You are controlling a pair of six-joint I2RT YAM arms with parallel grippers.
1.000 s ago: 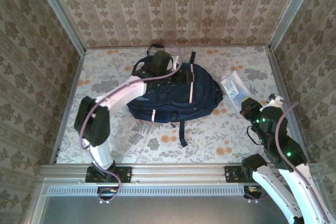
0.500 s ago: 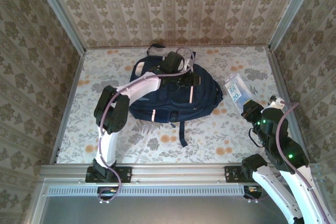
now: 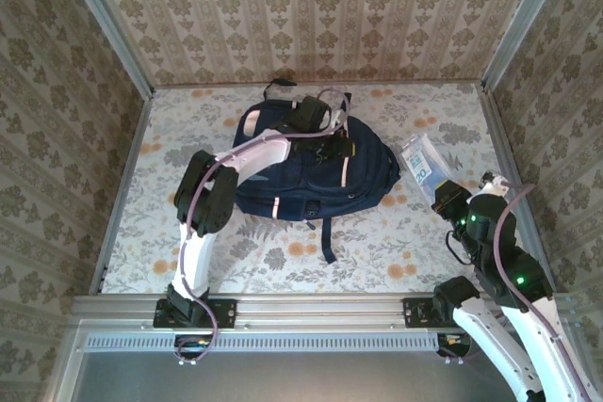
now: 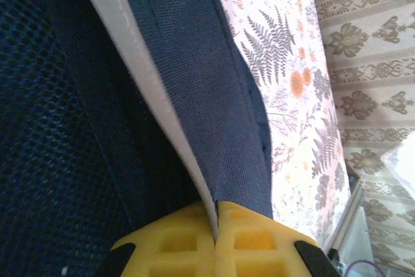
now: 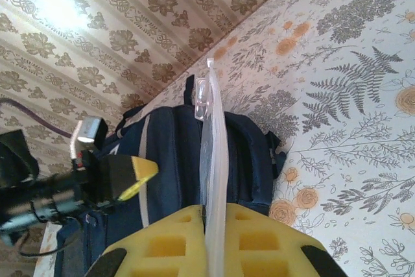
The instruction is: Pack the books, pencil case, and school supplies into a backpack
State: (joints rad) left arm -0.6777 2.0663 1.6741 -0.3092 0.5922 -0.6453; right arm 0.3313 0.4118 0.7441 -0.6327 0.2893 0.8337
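Presently the backpack (image 3: 367,171) is found at the far middle of the worktop (image 3: 283,261). Its soft, limp fabric is pinched at a striped seam by the left end effector (image 4: 215,211). Near the right edge, the thin, light packet (image 5: 214,147) is clamped by the right end effector (image 5: 206,215).

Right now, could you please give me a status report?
Left tool shut on backpack fabric. Right tool shut on packet, right of backpack. No obstacle seen between.
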